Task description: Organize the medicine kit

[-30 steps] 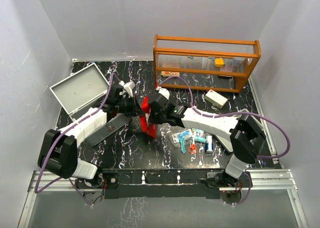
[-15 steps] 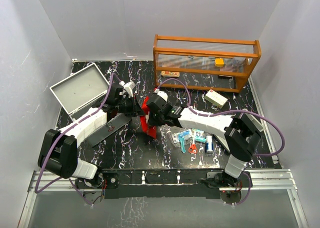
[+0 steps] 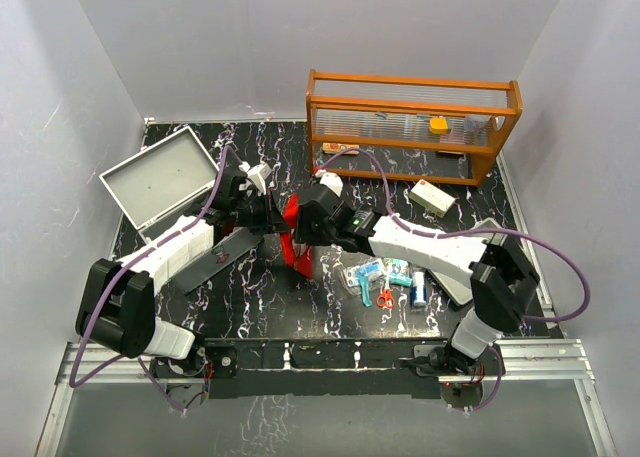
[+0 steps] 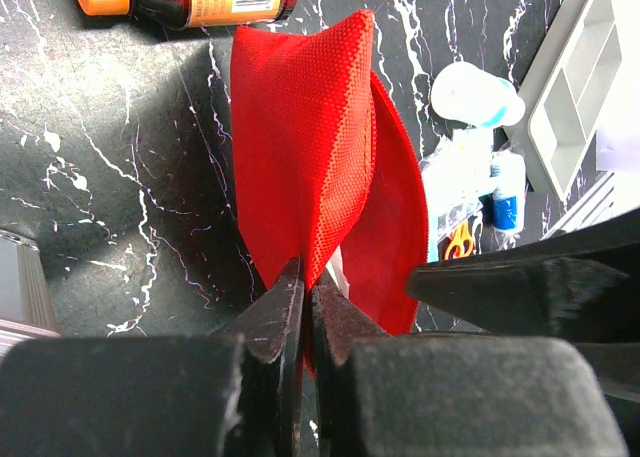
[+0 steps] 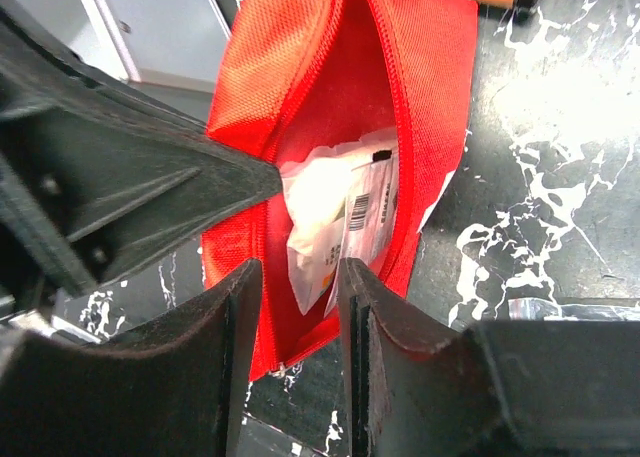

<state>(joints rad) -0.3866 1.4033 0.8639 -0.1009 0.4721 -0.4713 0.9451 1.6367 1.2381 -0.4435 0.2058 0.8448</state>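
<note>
Top external view: near right, scissors and small packs lie loose on the table.

Mid-table, the red pouch hangs between both arms. The left gripper is clamped tight on one lip of the pouch mouth. The right gripper sits at the mouth with its jaws partly apart and pinches nothing I can make out. White packets sit inside, just past its tips.

Far left, the medicine kit lies with its inside showing, well apart from the pouch.

Judgement: the pouch is being loaded. The left should hold the lip taut so the mouth gapes. The right should back straight out along the opening, clear of the zip, so no packets drag out.
</note>
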